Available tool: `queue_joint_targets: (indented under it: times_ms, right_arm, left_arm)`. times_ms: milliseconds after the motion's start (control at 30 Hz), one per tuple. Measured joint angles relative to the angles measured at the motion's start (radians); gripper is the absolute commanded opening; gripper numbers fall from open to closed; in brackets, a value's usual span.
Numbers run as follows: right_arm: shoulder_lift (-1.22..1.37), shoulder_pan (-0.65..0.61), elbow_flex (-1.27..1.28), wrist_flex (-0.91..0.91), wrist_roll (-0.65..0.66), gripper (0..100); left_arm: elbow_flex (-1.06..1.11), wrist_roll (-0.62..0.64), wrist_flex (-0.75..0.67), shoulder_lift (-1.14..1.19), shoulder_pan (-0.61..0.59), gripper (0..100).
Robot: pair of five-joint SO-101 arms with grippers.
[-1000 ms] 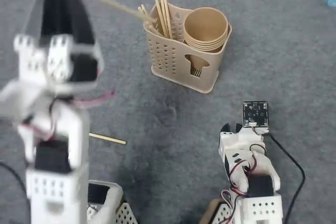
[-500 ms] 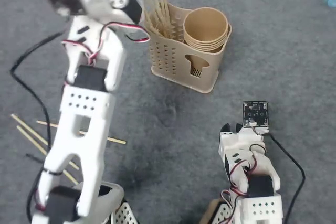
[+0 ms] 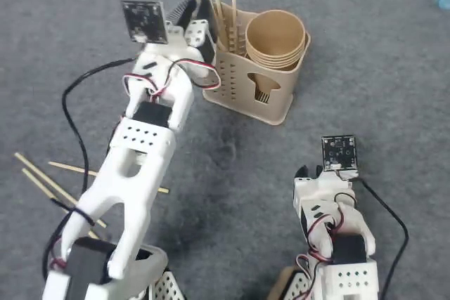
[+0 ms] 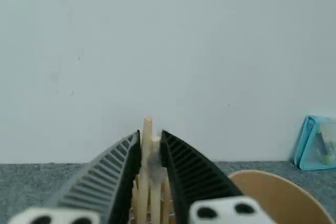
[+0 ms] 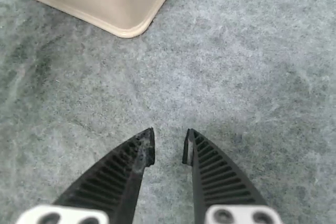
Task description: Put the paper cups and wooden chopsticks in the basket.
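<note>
pinching half-hidden chopsticks (image 4: 147, 129), left jaws

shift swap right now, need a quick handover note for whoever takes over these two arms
Left gripper: shut on a chopstick, held upright at the chopstick compartment of the basket, not yet released.
Right gripper: open and empty, low over the grey mat near a corner of the basket.
Done: paper cups are stacked in the basket, with several chopsticks standing in the next compartment.
Left: release the held one, then collect the loose chopsticks lying on the mat on the left arm's side.
</note>
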Motion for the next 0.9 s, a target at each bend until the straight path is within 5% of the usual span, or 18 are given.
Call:
queue_joint_targets:
  times_ms: [133,267,567,733,900]
  right_arm:
    - [0.000,0.000,0.000,0.000,0.000,9.7]
    - [0.000,0.000,0.000,0.000,0.000,9.7]
    - [0.000,0.000,0.000,0.000,0.000,9.7]
    - [0.000,0.000,0.000,0.000,0.000,9.7]
    - [0.000,0.000,0.000,0.000,0.000,9.7]
  left_arm:
    - [-0.009,0.026,0.020,0.000,-0.006,23]
    - [-0.114,0.080,0.189,-0.032,-0.061,22]
    - [-0.405,0.152,0.899,-0.334,-0.222,23]
    - [-0.422,0.233,1.269,-0.431,-0.443,23]
    - [-0.302,0.247,1.364,-0.443,-0.729,23]
